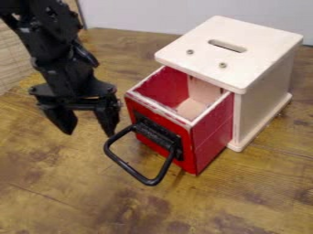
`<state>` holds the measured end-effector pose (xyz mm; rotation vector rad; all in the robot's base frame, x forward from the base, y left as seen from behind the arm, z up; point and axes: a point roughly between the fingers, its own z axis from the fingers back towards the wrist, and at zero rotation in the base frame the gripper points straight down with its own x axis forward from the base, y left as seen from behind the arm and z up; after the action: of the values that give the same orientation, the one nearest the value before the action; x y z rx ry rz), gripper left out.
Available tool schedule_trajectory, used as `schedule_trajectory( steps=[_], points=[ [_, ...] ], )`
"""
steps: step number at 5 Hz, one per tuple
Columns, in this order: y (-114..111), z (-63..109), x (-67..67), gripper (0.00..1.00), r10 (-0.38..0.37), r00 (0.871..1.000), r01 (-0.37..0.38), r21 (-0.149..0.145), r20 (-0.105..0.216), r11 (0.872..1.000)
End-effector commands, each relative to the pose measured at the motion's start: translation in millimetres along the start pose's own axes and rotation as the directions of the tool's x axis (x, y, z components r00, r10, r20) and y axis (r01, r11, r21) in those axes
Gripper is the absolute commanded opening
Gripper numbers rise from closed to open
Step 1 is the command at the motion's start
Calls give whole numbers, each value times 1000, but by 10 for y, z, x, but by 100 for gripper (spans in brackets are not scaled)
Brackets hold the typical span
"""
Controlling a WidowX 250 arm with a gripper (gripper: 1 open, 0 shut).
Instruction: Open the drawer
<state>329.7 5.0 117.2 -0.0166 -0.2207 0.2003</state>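
Claw (88,121) spread, holding nothing, left of drawer (215,135). Likely rigid, smooth-sliding; grasp black loop handle (156,174) at outer bar, pull straight.

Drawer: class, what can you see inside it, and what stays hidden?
The red drawer shows its pale wooden interior, with nothing visible lying there. Its front and side walls hide part of the floor.
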Motion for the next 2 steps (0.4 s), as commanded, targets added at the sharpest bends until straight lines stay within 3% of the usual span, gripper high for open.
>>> schedule_trajectory(
  steps=[1, 2],
  points=[
    [-60, 269, 23, 100, -10, 999, 10, 3, 47, 1000],
    [-123, 245, -75, 100, -32, 998, 31, 3, 47, 1000]
  ],
)
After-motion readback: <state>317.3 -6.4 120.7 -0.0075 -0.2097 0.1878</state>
